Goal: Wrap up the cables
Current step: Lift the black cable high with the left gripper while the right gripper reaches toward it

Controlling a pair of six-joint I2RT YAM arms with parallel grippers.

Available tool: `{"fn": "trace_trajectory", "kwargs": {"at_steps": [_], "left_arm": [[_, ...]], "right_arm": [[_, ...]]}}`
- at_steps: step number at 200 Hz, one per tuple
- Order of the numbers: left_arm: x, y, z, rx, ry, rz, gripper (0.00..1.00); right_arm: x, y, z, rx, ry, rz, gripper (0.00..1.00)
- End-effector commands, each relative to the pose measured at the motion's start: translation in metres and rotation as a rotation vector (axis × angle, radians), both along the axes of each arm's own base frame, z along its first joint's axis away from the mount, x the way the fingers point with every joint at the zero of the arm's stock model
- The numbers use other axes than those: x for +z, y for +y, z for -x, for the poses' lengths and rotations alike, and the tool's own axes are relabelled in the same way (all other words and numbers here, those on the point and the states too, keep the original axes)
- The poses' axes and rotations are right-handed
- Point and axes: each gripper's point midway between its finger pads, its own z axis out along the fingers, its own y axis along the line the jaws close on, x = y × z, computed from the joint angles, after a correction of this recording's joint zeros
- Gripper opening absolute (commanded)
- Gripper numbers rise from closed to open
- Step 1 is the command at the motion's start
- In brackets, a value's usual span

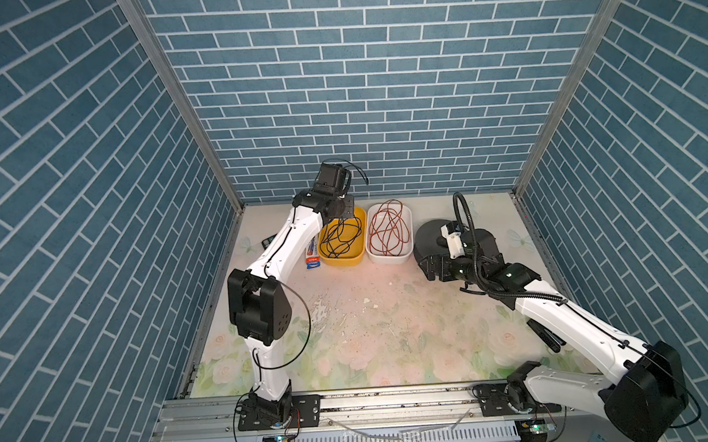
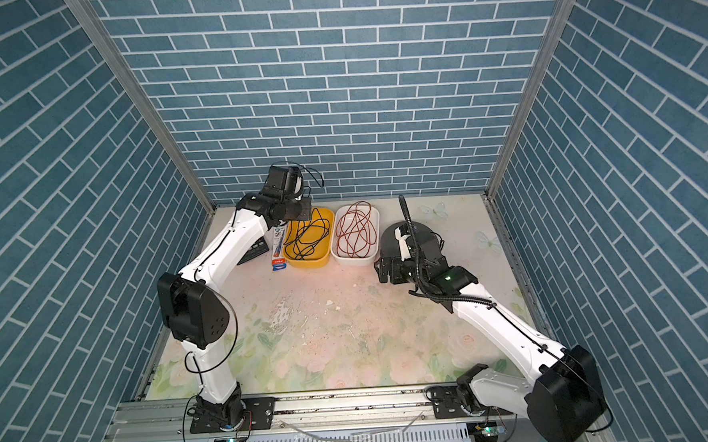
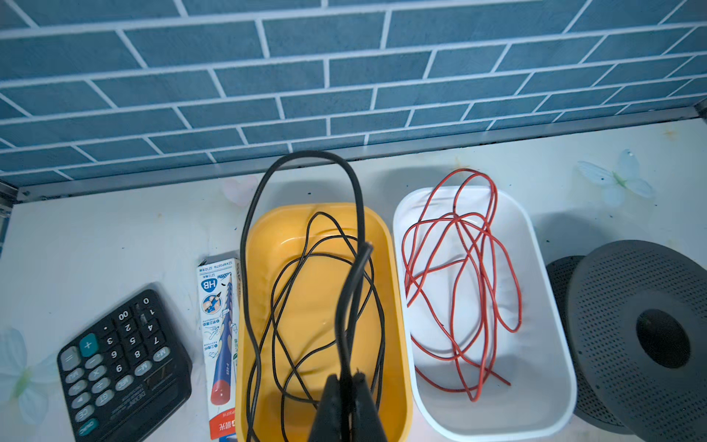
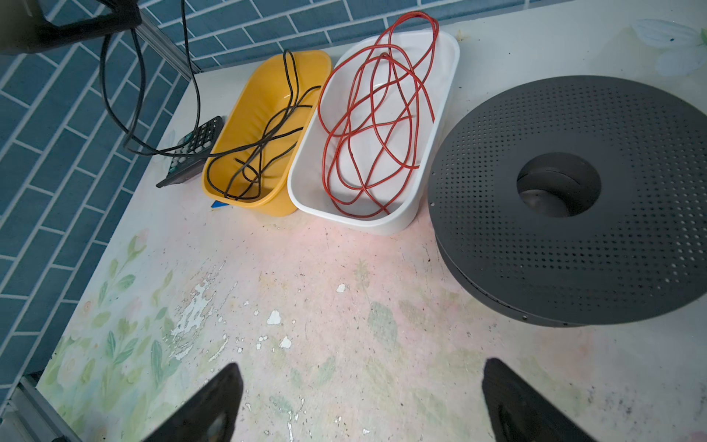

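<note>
Left jaws are clamped on the black cable (image 3: 311, 153), held up over the yellow tub (image 3: 275, 229). Most of it lies coiled loose in that tub, with one loop draped out over the rim. Right jaws are wide open, holding nothing, above the counter (image 4: 344, 325) beside the grey spool (image 4: 574, 248).

Risks, biggest first:
- The coils cross each other. A pull could cinch a knot, or lift the whole bundle and drag the light tub.
- The outside loop could hook the rim or sweep the calculator (image 3: 122, 356) and pencil box (image 3: 222, 325).
- The thin cord could slide through my grip.

Containers:
- White tub (image 3: 543, 344): only red wire (image 3: 457, 220), with a loop over its wall-side rim.
- Yellow tub, just beside it: only black cable.
</note>
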Motion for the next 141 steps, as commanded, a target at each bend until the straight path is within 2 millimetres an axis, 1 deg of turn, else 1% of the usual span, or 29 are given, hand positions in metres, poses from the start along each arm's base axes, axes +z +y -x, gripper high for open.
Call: {"fn": "trace_trajectory", "kwargs": {"at_steps": [1, 54, 95, 127, 141], "left_arm": [[0.035, 0.000, 0.015, -0.017, -0.046, -0.012, 0.00], [0.097, -0.005, 0.042, -0.044, -0.158, 0.006, 0.00], [0.138, -0.009, 0.063, -0.066, -0.236, 0.018, 0.00], [0.163, -0.010, 0.079, -0.086, -0.264, 0.024, 0.00], [0.172, -0.011, 0.086, -0.097, -0.273, 0.027, 0.00]], "right_arm": [[0.000, 0.004, 0.007, 0.011, 0.003, -0.028, 0.97], [-0.001, 0.012, 0.013, 0.041, -0.006, -0.037, 0.97], [0.000, 0.023, 0.014, 0.065, -0.017, -0.056, 0.97], [0.002, 0.040, 0.007, 0.094, -0.025, -0.069, 0.96], [0.004, 0.051, 0.000, 0.111, -0.034, -0.085, 0.96]]}}
